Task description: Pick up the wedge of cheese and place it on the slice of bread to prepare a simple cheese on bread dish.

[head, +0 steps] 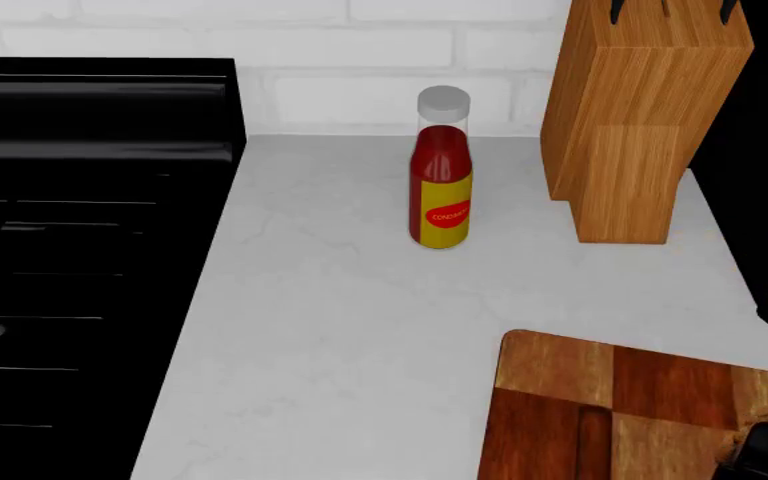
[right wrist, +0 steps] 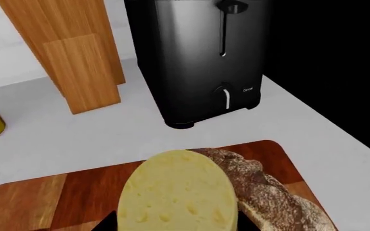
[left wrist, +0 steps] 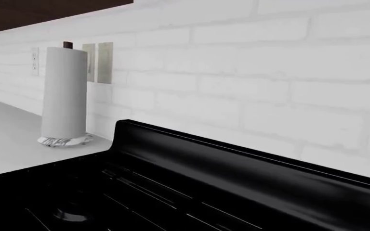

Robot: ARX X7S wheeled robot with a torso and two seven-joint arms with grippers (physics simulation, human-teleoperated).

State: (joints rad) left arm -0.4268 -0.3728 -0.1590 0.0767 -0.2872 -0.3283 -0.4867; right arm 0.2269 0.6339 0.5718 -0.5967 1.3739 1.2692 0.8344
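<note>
Over the board (right wrist: 18,202), the cheese (right wrist: 178,195) was held by the right end effector (right wrist: 172,226) — touching the bread (right wrist: 269,192); left end effector unseen.

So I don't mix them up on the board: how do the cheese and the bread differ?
The cheese is pale yellow, smooth and pitted; the bread is brown, rough and flour-dusted. The cheese's face is rounded, the bread an irregular loaf. Both sit over the cutting board.

Head looks down on counter (head: 344,330), right wrist close, sharing perhaps cutting board (right wrist: 24,202)
</note>
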